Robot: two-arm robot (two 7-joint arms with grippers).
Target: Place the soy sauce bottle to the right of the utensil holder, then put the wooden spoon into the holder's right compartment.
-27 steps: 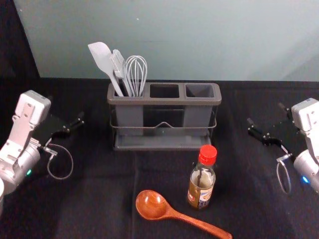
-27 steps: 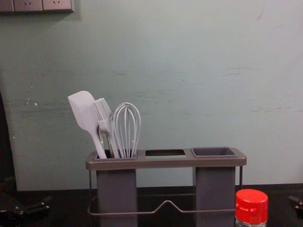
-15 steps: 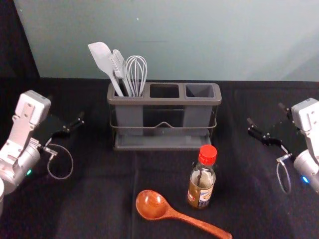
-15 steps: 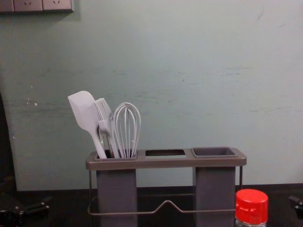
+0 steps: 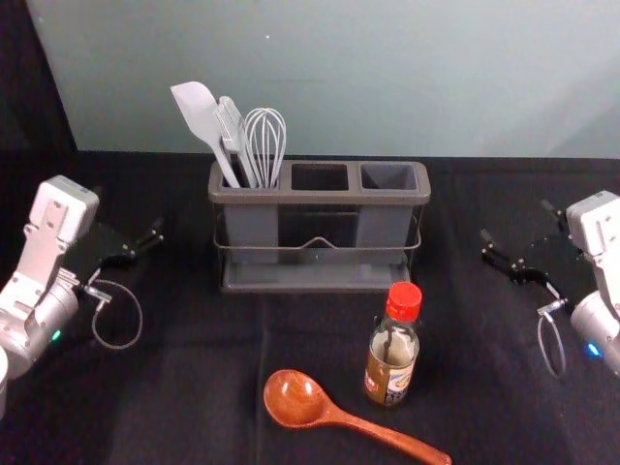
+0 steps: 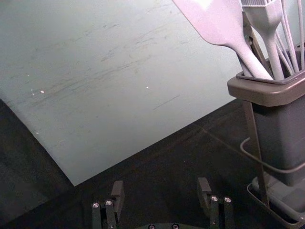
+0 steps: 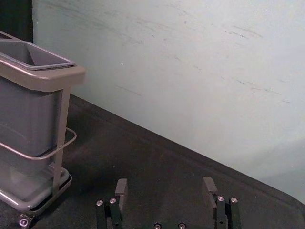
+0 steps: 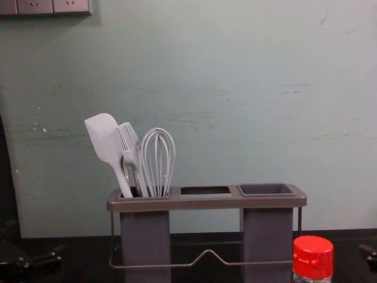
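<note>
The left gripper (image 5: 128,210) and right gripper (image 5: 516,221) hang idle, each out on its own side — jaws spread wide.

The bottle (image 5: 391,363) stands before the holder (image 5: 320,198), behind the spoon (image 5: 298,399).

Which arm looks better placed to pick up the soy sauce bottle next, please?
Probably the right: the right claw is nearer the bottle than the left claw, and hovers right of the holder, the goal side.
</note>
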